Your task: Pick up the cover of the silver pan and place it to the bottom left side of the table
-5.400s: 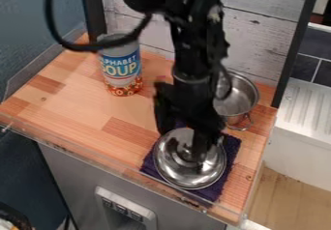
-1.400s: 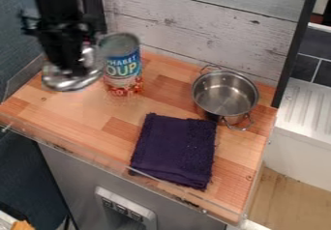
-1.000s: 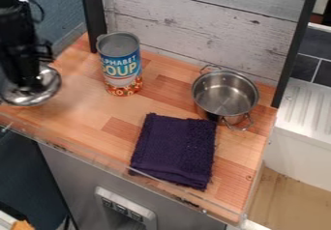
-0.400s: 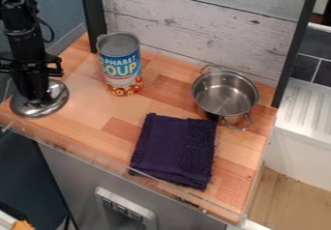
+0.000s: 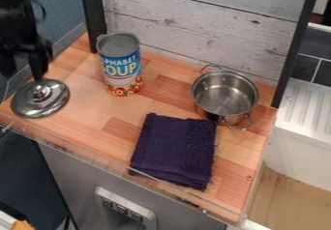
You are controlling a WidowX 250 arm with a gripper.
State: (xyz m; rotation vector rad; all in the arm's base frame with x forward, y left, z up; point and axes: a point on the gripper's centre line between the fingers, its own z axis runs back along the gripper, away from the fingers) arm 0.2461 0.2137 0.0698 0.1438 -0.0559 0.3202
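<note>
At the table's left corner the silver cover (image 5: 40,98) lies with its knob up, on the wooden table (image 5: 97,113). Just above it, at the upper left, hangs my black gripper (image 5: 24,72), open, its fingers spread apart and free of the knob. The silver pan (image 5: 225,96) stands uncovered at the right, toward the back wall.
A soup can (image 5: 120,64) stands upright behind and to the right of the cover. A folded purple cloth (image 5: 174,149) lies in front of the pan. A clear low edge (image 5: 116,168) runs along the table's front.
The cover went from the cloth over to the left corner in my gripper and came down there. Since the last earlier frame my gripper has opened, let go of it and risen.
</note>
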